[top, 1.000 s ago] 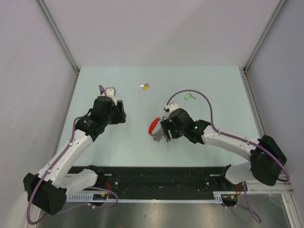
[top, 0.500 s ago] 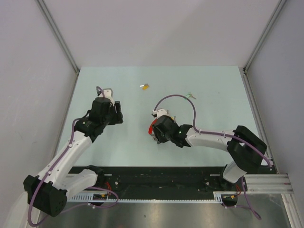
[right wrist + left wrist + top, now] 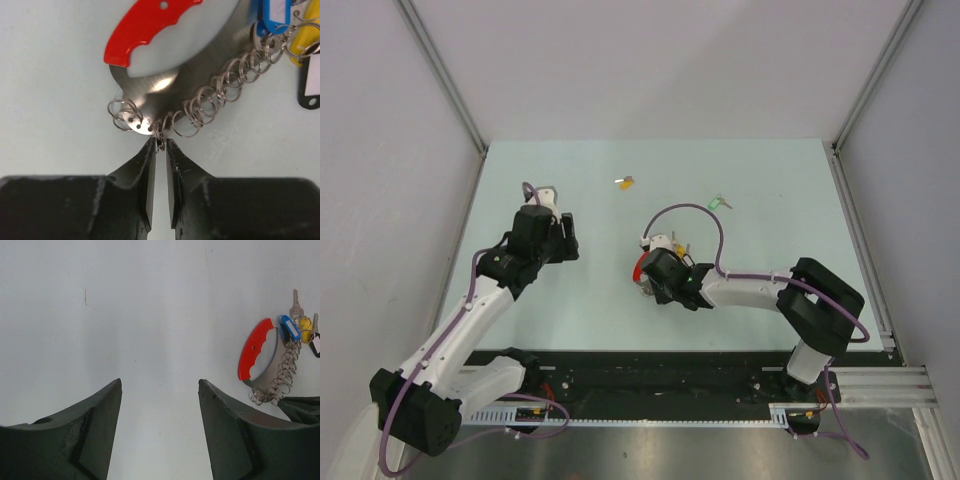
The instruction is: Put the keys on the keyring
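Observation:
The keyring (image 3: 640,268) lies mid-table: a red curved band on a grey metal plate (image 3: 200,55) with a chain of wire rings and blue- and yellow-headed keys. It also shows in the left wrist view, as the keyring (image 3: 255,355) off to the right. My right gripper (image 3: 160,144) is shut on a small wire ring at the plate's near edge; from above, the right gripper (image 3: 655,283) covers that end. A yellow-headed key (image 3: 626,182) and a green-headed key (image 3: 718,204) lie loose farther back. My left gripper (image 3: 160,382) hangs open over bare table, left of the keyring, holding nothing.
Grey walls and metal posts bound the pale green table (image 3: 780,180) on three sides. A purple cable (image 3: 695,210) arches over the right wrist. A black rail (image 3: 650,385) runs along the near edge between the arm bases.
My right gripper slid left along the keyring and its jaws closed from wide open onto a wire ring. The left gripper shifted only slightly.

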Action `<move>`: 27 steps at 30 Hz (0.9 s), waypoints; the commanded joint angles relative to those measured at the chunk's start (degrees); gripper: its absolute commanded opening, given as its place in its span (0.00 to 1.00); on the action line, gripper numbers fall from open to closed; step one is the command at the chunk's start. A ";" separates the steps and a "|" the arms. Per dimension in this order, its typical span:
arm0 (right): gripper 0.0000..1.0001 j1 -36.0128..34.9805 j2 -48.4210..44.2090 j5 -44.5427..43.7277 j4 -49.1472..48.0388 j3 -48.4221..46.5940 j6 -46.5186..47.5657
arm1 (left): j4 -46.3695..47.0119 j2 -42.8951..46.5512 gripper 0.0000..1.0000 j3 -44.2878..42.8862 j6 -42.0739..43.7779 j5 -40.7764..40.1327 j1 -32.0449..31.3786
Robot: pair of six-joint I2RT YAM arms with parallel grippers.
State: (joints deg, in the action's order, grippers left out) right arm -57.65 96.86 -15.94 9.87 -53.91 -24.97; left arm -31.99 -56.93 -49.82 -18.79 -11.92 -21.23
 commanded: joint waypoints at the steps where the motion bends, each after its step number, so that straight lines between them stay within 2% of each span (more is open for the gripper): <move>1: 0.18 -0.27 -1.84 -3.65 3.58 -1.99 1.67 | 1.05 0.85 0.68 0.43 1.47 -0.82 0.40; 4: 0.22 -0.36 -3.08 -3.04 3.58 -1.73 4.74 | 0.96 0.50 0.68 0.43 1.56 -0.56 0.49; 7: 0.35 -0.01 -5.62 0.64 2.44 -1.55 7.03 | 1.05 0.33 0.69 0.52 1.65 -0.38 0.49; 10: 0.39 1.04 -8.87 3.46 1.12 -0.85 7.74 | 0.96 0.06 0.69 0.43 1.65 -0.38 0.58; 13: 0.39 3.41 -11.16 5.48 -0.20 0.64 8.10 | 0.96 -0.03 0.69 0.43 1.74 -0.29 0.58; 18: 0.24 6.32 -11.34 9.70 -2.04 3.45 8.97 | 0.96 -0.03 0.69 0.52 1.82 -0.38 0.49; 27: 0.24 3.95 -7.22 9.27 -5.30 5.13 11.17 | 0.87 -0.20 0.69 0.52 1.82 -0.29 0.49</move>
State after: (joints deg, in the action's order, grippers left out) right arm -52.73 87.70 -6.76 8.08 -49.06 -15.68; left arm -32.03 -57.04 -49.50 -18.37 -11.90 -21.19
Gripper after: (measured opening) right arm 0.239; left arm 0.692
